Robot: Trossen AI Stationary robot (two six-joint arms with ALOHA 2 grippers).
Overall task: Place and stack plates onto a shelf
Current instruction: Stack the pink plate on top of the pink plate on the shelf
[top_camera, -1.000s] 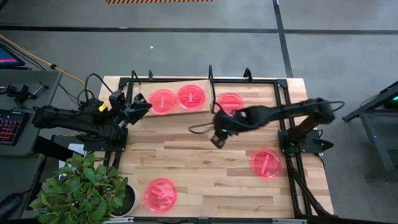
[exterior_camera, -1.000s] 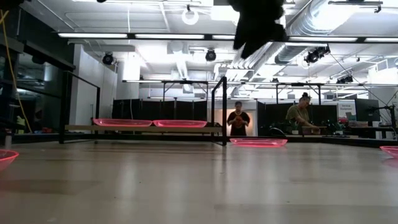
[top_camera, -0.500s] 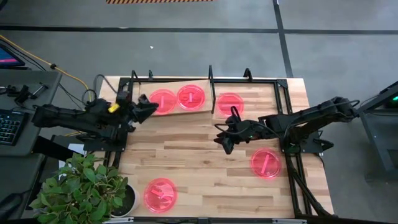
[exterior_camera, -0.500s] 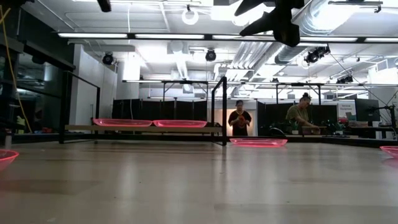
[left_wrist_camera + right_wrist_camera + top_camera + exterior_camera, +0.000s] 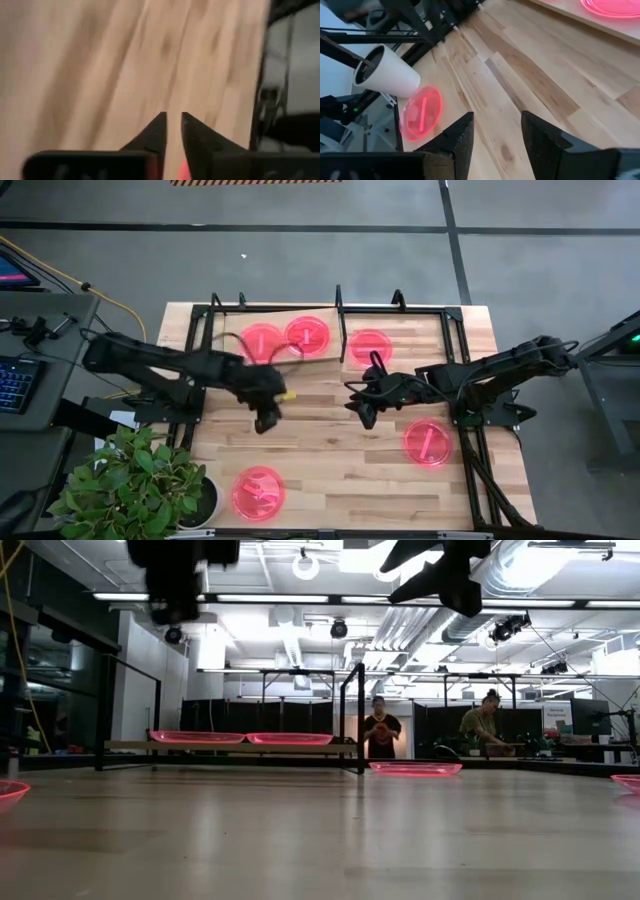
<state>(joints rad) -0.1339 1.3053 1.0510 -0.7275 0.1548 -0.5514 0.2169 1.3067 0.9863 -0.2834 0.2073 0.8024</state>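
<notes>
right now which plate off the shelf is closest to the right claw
The plate just right of the shelf, lying directly beyond the right claw. The other two loose plates lie farther off, toward the table's near edge.

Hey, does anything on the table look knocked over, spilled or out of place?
Nothing stands out. Two plates lie flat side by side on the shelf. Three more lie flat and apart on the tabletop. Nothing tipped, spilled or broken.
</notes>
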